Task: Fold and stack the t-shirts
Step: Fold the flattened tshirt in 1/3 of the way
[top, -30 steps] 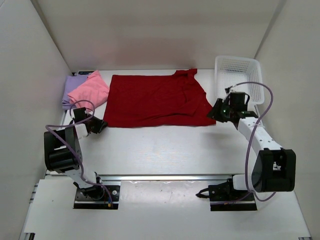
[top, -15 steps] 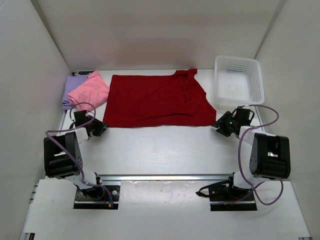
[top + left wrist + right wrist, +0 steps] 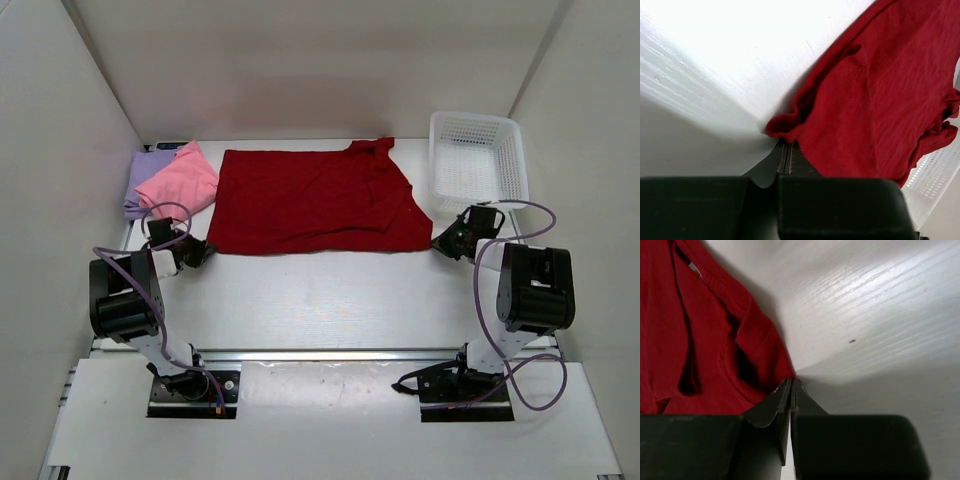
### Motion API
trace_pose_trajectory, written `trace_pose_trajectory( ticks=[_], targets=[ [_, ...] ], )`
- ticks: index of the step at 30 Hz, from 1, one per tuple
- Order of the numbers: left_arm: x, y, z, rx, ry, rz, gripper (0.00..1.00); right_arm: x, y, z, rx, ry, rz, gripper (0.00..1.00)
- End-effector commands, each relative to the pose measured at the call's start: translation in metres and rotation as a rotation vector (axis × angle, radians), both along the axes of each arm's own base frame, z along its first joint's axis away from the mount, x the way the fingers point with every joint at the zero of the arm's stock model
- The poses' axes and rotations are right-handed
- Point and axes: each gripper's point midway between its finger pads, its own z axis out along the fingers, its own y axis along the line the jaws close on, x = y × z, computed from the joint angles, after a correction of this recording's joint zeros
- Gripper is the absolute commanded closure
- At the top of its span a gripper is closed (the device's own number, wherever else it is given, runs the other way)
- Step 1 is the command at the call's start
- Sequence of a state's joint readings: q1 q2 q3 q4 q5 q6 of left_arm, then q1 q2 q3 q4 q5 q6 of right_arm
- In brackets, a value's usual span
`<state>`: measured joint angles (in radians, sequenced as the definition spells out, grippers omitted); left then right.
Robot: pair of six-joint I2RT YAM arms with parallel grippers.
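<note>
The dark red t-shirt (image 3: 310, 200) lies spread flat across the back middle of the table. My left gripper (image 3: 203, 250) is low at its near left corner. In the left wrist view the jaws (image 3: 788, 144) are shut, and the bunched red corner (image 3: 785, 131) sits right at their tips. My right gripper (image 3: 441, 243) is at the near right corner, shut in the same way (image 3: 792, 381) where the red cloth (image 3: 700, 340) ends. The pink t-shirt (image 3: 178, 180) lies folded on the lavender one (image 3: 143, 175) at the back left.
A white lattice basket (image 3: 478, 160) stands at the back right, close behind my right gripper, and its rim shows in the left wrist view (image 3: 935, 175). White walls enclose the table on three sides. Bare tabletop (image 3: 320, 300) lies between the shirt and the arm bases.
My right gripper came down from beside the basket to the shirt's near right corner and its arm folded back. Both grippers closed at the corners. The left arm barely shifted.
</note>
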<state>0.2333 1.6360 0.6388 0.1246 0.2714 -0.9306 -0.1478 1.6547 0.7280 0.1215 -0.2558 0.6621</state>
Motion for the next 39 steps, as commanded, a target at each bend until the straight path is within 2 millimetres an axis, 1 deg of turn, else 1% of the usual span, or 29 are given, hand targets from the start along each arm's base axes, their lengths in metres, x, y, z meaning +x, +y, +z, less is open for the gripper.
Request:
trace_pose_trajectory(
  ticks=[1,4,5,6,8,9,10,11,12,13,14,16,17,18,21,23,24,25,27,28,29,30,31,33,34,35,37,38,39],
  targets=[
    [-0.002,0.007,-0.005,0.035,0.032,0.006,1.0,0.012,0.002,0.013,-0.014,-0.043,0.001,0.99],
    [-0.005,0.009,-0.003,0.079,0.051,0.005,1.0,-0.001,0.008,0.013,-0.001,-0.028,-0.002,1.0],
    [-0.008,0.007,0.0,0.077,0.052,-0.001,1.0,-0.009,0.01,0.01,0.003,-0.009,-0.008,1.0],
    [-0.015,0.009,-0.004,0.081,0.065,-0.004,1.0,-0.018,0.013,0.011,-0.003,-0.004,0.0,1.0],
    [-0.036,0.006,-0.008,0.064,0.085,-0.009,1.0,-0.038,0.006,0.012,-0.01,0.011,-0.025,1.0],
    [-0.038,0.007,-0.003,0.068,0.069,-0.003,1.0,-0.056,0.002,0.008,-0.017,0.031,-0.039,1.0],
    [-0.054,0.004,-0.013,0.057,0.115,-0.007,1.0,-0.066,-0.003,0.013,0.001,0.015,-0.057,1.0],
    [-0.064,0.004,-0.014,0.054,0.124,-0.016,1.0,-0.075,-0.013,0.021,0.012,-0.004,-0.074,1.0],
    [-0.067,0.003,-0.011,0.059,0.123,-0.019,1.0,-0.094,-0.016,0.01,0.028,0.045,-0.099,1.0],
    [-0.074,0.002,-0.014,0.072,0.137,-0.031,1.0,-0.101,-0.022,0.016,0.027,0.022,-0.105,0.99],
    [-0.082,0.002,-0.013,0.069,0.141,-0.029,1.0,-0.113,-0.023,0.013,0.009,0.062,-0.088,1.0],
    [-0.094,0.005,-0.01,0.101,0.153,-0.029,1.0,-0.123,-0.016,0.013,-0.039,0.11,-0.046,1.0],
    [-0.095,0.009,-0.007,0.124,0.151,-0.034,1.0,-0.127,-0.006,0.012,-0.014,0.113,-0.017,1.0],
    [-0.104,0.007,-0.008,0.144,0.183,-0.059,1.0,-0.129,0.001,0.014,0.018,0.109,0.005,1.0],
    [-0.108,0.012,0.001,0.201,0.184,-0.086,1.0,-0.141,0.007,0.009,-0.005,0.14,0.052,1.0],
    [-0.103,0.011,0.005,0.234,0.155,-0.103,1.0,-0.132,0.003,0.017,-0.051,0.102,0.058,1.0],
    [-0.103,0.011,0.002,0.226,0.164,-0.092,1.0,-0.122,0.003,0.022,-0.033,0.071,0.044,0.94],
    [-0.097,0.009,0.004,0.21,0.138,-0.092,1.0,-0.107,0.007,0.033,-0.008,0.003,0.06,0.81],
    [-0.096,0.002,0.002,0.161,0.121,-0.091,1.0,-0.084,0.02,0.047,0.032,-0.091,0.093,0.64],
    [-0.093,0.0,0.001,0.152,0.116,-0.093,1.0,-0.073,0.023,0.056,0.028,-0.126,0.117,0.6],
    [-0.093,-0.005,0.0,0.139,0.116,-0.108,1.0,-0.065,0.028,0.056,0.035,-0.12,0.136,0.56],
    [-0.092,-0.005,-0.001,0.14,0.115,-0.113,1.0,-0.062,0.032,0.046,0.025,-0.092,0.16,0.54],
    [-0.091,-0.007,-0.001,0.141,0.105,-0.122,1.0,-0.053,0.034,0.051,0.017,-0.103,0.166,0.53],
    [-0.09,-0.005,-0.001,0.135,0.094,-0.108,1.0,-0.049,0.036,0.035,0.029,-0.048,0.174,0.54],
    [-0.093,-0.007,-0.004,0.131,0.098,-0.117,1.0,-0.05,0.03,0.025,0.017,-0.015,0.144,0.56],
    [-0.091,-0.008,-0.002,0.131,0.086,-0.124,1.0,-0.043,0.027,0.027,0.018,-0.038,0.128,0.59],
    [-0.093,-0.013,-0.005,0.121,0.089,-0.133,1.0,-0.044,0.015,0.013,0.038,-0.004,0.071,0.65],
    [-0.087,-0.015,0.0,0.106,0.066,-0.141,1.0,-0.047,0.016,0.01,0.063,0.004,0.069,0.7],
    [-0.089,-0.016,-0.002,0.095,0.069,-0.137,1.0,-0.052,0.012,0.004,0.076,0.018,0.056,0.71]
  ],
)
